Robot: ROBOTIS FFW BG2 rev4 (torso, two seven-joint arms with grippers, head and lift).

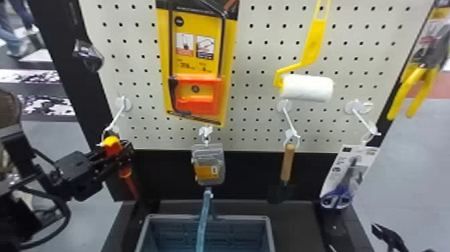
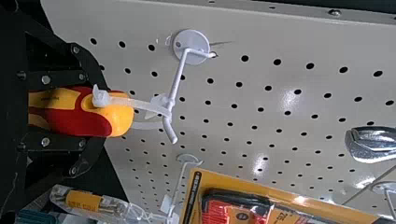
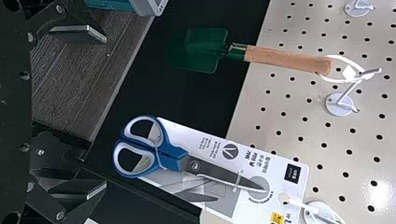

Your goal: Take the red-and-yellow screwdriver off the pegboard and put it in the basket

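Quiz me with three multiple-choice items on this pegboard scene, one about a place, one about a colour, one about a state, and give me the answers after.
1. Where is the screwdriver?
A) In the basket
B) In the left gripper
C) On the trowel's hook

2. What colour is the paint roller's sleeve?
A) White
B) Green
C) Black

3. How is the right gripper?
A) Shut on the trowel
B) Shut on the scissors
C) Open and empty

Answers:
1 B: its handle sits between that gripper's fingers.
2 A: the sleeve shows white beside its yellow handle.
3 C: its fingers stand apart with nothing between them.
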